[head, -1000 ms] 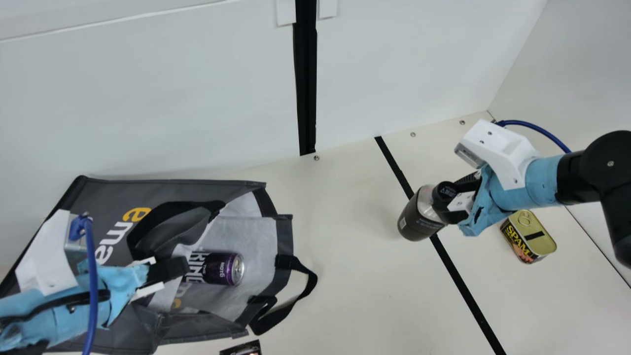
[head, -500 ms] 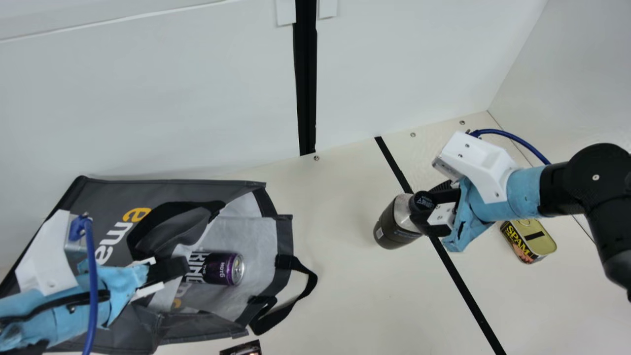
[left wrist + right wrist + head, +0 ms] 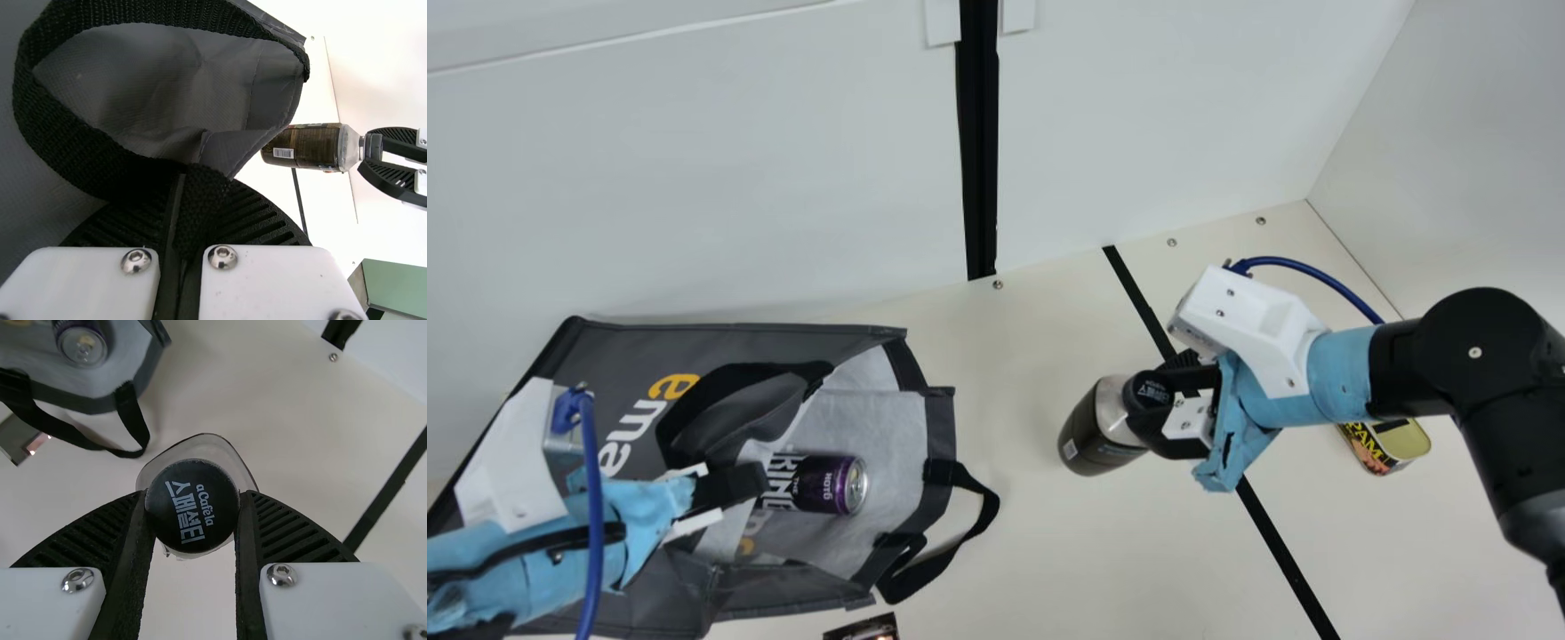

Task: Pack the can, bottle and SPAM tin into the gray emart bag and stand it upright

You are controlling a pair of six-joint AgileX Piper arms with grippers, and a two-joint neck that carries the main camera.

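In the main view my left gripper (image 3: pixel 734 487) is at the gray emart bag (image 3: pixel 720 342), which lies on its side with its mouth facing right. The left wrist view has my left gripper (image 3: pixel 179 220) shut on the bag's black handle (image 3: pixel 67 137). A purple can (image 3: pixel 831 484) lies inside the bag's mouth. Right of the bag, my right gripper (image 3: pixel 1165 404) is shut on the cap of the dark bottle (image 3: pixel 1094 431), which is tilted. From the right wrist view, my right gripper (image 3: pixel 192 510) pinches that black cap (image 3: pixel 192 503). The SPAM tin (image 3: pixel 1396 444) sits behind the right arm, partly hidden.
A black strap loop (image 3: pixel 951 556) sticks out from the bag's mouth toward the right. A small dark item (image 3: pixel 863 628) lies at the main view's bottom edge. White walls (image 3: pixel 738 160) stand behind the cream table (image 3: pixel 1032 533), which bears a black tape line.
My right gripper has carried the bottle leftward, toward the bag and slightly nearer the front. The right arm now covers part of the SPAM tin. My left arm, the bag and the can have stayed put.
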